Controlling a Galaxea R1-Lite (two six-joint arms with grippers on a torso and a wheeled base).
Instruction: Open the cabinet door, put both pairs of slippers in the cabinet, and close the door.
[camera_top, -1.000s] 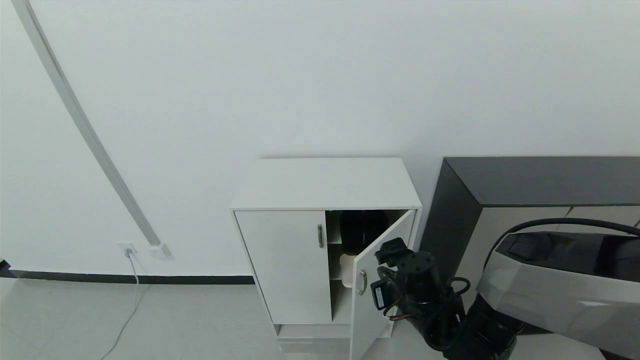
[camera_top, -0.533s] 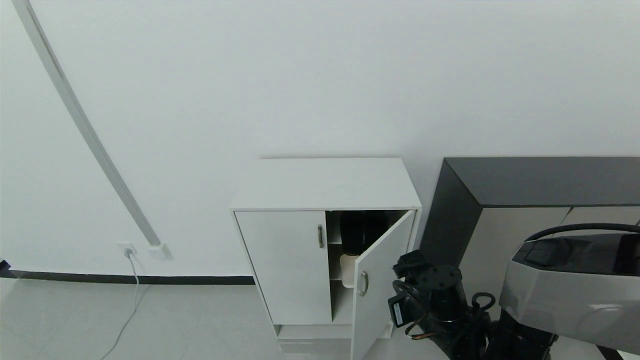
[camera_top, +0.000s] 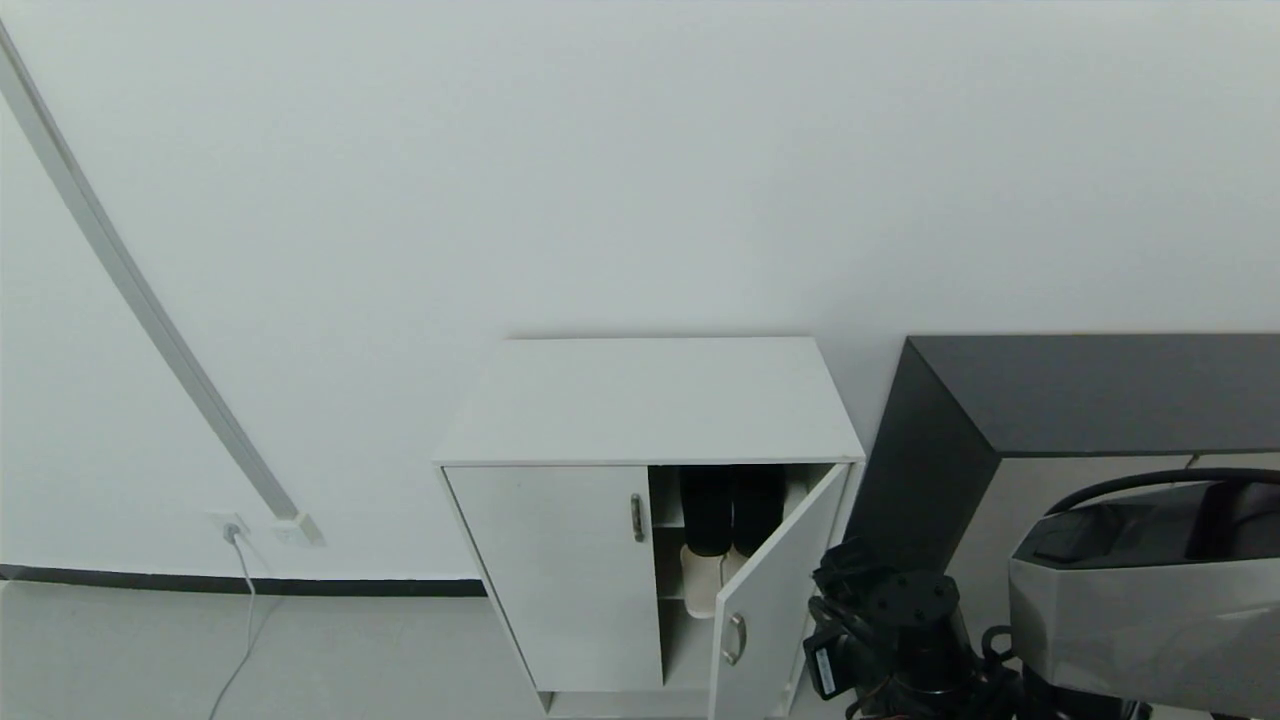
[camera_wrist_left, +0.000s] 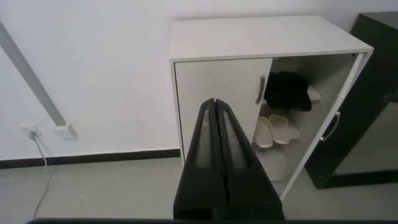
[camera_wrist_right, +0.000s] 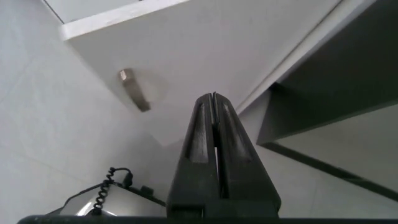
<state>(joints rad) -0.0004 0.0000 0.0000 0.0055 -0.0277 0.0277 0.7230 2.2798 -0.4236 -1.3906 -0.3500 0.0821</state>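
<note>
The white cabinet (camera_top: 650, 400) stands against the wall, its left door shut and its right door (camera_top: 775, 600) ajar, swung outward with its metal handle (camera_top: 735, 638) facing me. Inside, black slippers (camera_top: 730, 505) lie on the upper shelf and beige slippers (camera_top: 705, 590) on the shelf below. My right arm (camera_top: 900, 620) is just right of the open door. My right gripper (camera_wrist_right: 214, 96) is shut and empty, close to the door's outer face (camera_wrist_right: 205, 50) beside the handle (camera_wrist_right: 135, 90). My left gripper (camera_wrist_left: 215, 102) is shut and empty, held back from the cabinet (camera_wrist_left: 261, 37), facing both pairs (camera_wrist_left: 291, 90) (camera_wrist_left: 277, 129).
A dark cabinet (camera_top: 1050, 390) stands right beside the white one. A slanted conduit (camera_top: 150, 310) runs down the wall to a socket with a cable (camera_top: 232, 530) at the left. Bare floor (camera_top: 300, 660) lies left of the cabinet.
The head camera has shifted, so the cabinet sits lower in the picture. My right arm has drawn back to the right, away from the door's handle. The door stays ajar.
</note>
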